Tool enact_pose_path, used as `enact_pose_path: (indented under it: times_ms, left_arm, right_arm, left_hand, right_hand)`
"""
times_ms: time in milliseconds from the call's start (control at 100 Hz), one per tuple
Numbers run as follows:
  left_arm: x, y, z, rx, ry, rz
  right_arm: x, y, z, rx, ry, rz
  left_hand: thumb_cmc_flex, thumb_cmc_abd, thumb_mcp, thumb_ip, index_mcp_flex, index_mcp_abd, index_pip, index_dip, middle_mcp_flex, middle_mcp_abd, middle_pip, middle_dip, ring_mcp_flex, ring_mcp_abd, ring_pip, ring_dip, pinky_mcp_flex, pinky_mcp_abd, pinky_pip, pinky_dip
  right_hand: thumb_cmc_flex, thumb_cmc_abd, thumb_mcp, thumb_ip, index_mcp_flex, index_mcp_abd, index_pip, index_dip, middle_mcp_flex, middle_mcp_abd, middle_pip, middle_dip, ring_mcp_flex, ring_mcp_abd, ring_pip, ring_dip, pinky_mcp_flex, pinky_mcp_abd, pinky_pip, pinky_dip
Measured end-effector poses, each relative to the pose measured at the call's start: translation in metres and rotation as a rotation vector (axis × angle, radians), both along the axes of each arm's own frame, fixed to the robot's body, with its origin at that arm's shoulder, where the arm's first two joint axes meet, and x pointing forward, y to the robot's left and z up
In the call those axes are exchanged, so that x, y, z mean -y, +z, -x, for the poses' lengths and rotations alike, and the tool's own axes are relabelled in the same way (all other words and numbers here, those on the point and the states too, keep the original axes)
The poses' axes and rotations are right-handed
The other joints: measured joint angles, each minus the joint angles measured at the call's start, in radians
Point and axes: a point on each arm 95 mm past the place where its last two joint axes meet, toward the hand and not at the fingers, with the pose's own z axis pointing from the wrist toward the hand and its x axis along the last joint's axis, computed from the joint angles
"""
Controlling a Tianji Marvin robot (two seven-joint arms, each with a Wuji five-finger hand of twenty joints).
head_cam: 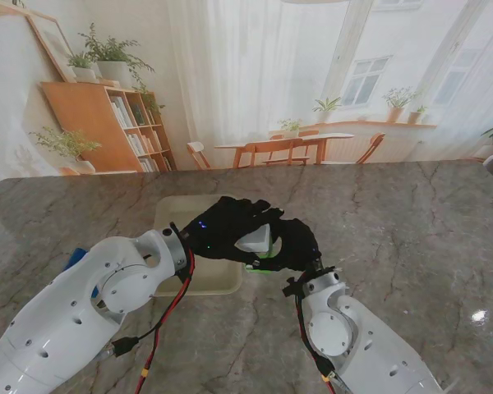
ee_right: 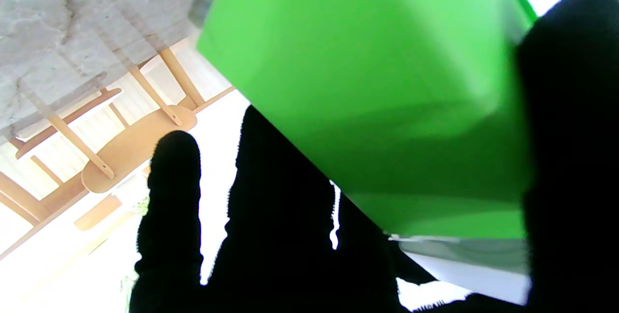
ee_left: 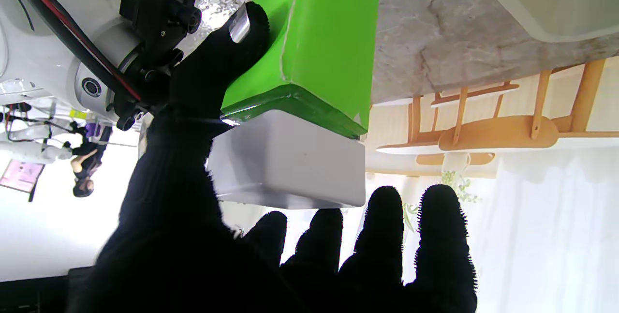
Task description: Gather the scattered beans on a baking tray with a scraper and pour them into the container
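The container, green low down and white higher up, is held above the marble just right of the cream baking tray. My right hand is shut on it, thumb pressed on the green wall. My left hand hovers over the container's top with fingers spread apart, holding nothing that I can see. A blue object, perhaps the scraper, shows past my left forearm. The beans are too small to make out, and the hands hide much of the tray.
A corner of the tray lies close to the container. The grey marble table stretches to the right and far side. My two forearms fill the near part of the stand view.
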Motion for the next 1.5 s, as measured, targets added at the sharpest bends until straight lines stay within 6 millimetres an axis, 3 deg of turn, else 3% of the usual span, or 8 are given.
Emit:
enact_pose_path:
  times_ms: [220, 430, 520, 630, 810, 1030, 1310, 1500]
  left_arm:
    - [-0.003, 0.006, 0.005, 0.075, 0.027, 0.015]
    - [-0.01, 0.007, 0.007, 0.023, 0.141, 0.076]
    - [-0.011, 0.006, 0.008, 0.027, 0.152, 0.07]
    - [-0.01, 0.004, 0.007, 0.028, 0.156, 0.068]
    - [-0.004, 0.0, 0.005, 0.013, 0.143, 0.077]
    - [-0.002, 0.001, 0.004, 0.01, 0.1, 0.059]
    - [-0.004, 0.005, 0.004, 0.043, 0.029, 0.014]
    - [-0.001, 0.003, 0.0, 0.106, -0.033, 0.007]
  right_arm:
    - [0.0, 0.004, 0.001, -0.001, -0.001, 0.003]
    - [0.0, 0.006, 0.001, 0.004, -0.001, 0.004]
    - [0.0, 0.007, 0.002, 0.008, 0.001, 0.006]
    - [0.0, 0.008, 0.003, 0.014, 0.002, 0.009]
    - [0.002, 0.009, 0.003, 0.016, -0.002, 0.011]
    - [0.004, 0.008, 0.004, 0.013, -0.009, 0.012]
    - [0.004, 0.007, 0.005, 0.011, -0.005, 0.011]
    - [0.004, 0.008, 0.006, 0.011, -0.004, 0.007]
  left_hand:
    - [-0.046, 0.05, 0.002, -0.001, 0.0, 0.077, 0.001, -0.022, 0.004, 0.009, 0.005, 0.0, 0.0, 0.002, -0.005, -0.007, -0.008, 0.0, -0.009, -0.001]
    - [-0.091, 0.081, -0.012, -0.001, 0.0, 0.178, 0.071, 0.23, 0.123, 0.006, 0.065, 0.121, 0.021, 0.003, 0.052, 0.064, 0.029, 0.0, 0.078, 0.048]
    - [-0.1, 0.081, -0.012, -0.001, 0.006, 0.179, 0.103, 0.287, 0.167, 0.006, 0.098, 0.197, 0.035, 0.003, 0.084, 0.103, 0.052, -0.017, 0.119, 0.077]
    - [-0.11, 0.081, -0.014, -0.004, 0.084, 0.175, 0.146, 0.355, 0.216, 0.004, 0.148, 0.31, 0.065, 0.003, 0.116, 0.153, 0.066, -0.042, 0.158, 0.099]
    - [-0.09, 0.081, -0.031, -0.006, 0.155, 0.123, 0.185, 0.445, 0.255, -0.032, 0.224, 0.458, 0.089, -0.012, 0.186, 0.216, 0.101, -0.089, 0.212, 0.122]
    - [0.068, 0.082, -0.077, -0.007, 0.189, 0.083, 0.125, 0.4, 0.275, -0.057, 0.207, 0.398, 0.123, -0.039, 0.212, 0.227, 0.114, -0.102, 0.221, 0.122]
    - [0.152, 0.064, -0.094, -0.011, 0.188, 0.084, 0.103, 0.351, 0.284, -0.067, 0.161, 0.341, 0.152, -0.075, 0.214, 0.227, 0.14, -0.115, 0.221, 0.122]
    - [0.166, 0.006, -0.113, -0.008, 0.196, 0.059, 0.166, 0.406, 0.295, -0.084, 0.196, 0.521, 0.179, -0.13, 0.251, 0.242, 0.176, -0.142, 0.221, 0.108]
  right_hand:
    - [0.0, 0.0, 0.0, 0.0, 0.0, 0.0, 0.0, 0.0, 0.0, 0.0, 0.0, 0.0, 0.0, 0.0, 0.0, 0.001, 0.0, 0.0, 0.0, 0.0]
    - [0.0, 0.0, 0.0, 0.0, 0.0, 0.0, 0.0, 0.0, 0.0, 0.0, 0.0, 0.0, 0.0, 0.0, 0.0, 0.002, 0.0, 0.0, 0.0, 0.0]
    - [0.0, 0.0, 0.0, 0.0, 0.0, 0.0, 0.0, 0.0, 0.0, 0.0, 0.0, 0.0, 0.0, 0.0, 0.0, 0.002, 0.0, 0.0, 0.0, 0.0]
    - [0.0, 0.0, 0.0, 0.0, 0.0, 0.0, 0.0, 0.0, 0.0, 0.0, 0.0, 0.0, 0.0, 0.0, 0.001, 0.002, 0.0, 0.0, 0.0, 0.0]
    - [0.004, 0.0, 0.001, 0.0, 0.0, 0.004, 0.0, 0.0, 0.0, 0.003, 0.0, 0.0, 0.0, 0.001, 0.002, 0.002, 0.0, 0.0, 0.0, 0.0]
    - [0.004, 0.0, 0.013, -0.001, 0.0, 0.011, 0.0, 0.0, 0.0, 0.009, 0.002, 0.0, 0.0, 0.005, 0.005, 0.004, 0.0, 0.0, 0.0, 0.0]
    - [0.006, -0.004, 0.014, -0.002, 0.0, 0.012, 0.0, 0.0, 0.0, 0.01, 0.009, 0.0, 0.0, 0.006, 0.008, 0.007, 0.0, 0.0, 0.0, 0.0]
    - [0.017, -0.023, 0.014, -0.002, 0.0, 0.012, 0.009, 0.01, 0.0, 0.015, 0.009, 0.0, 0.0, 0.01, 0.008, 0.007, 0.001, 0.0, 0.0, 0.0]
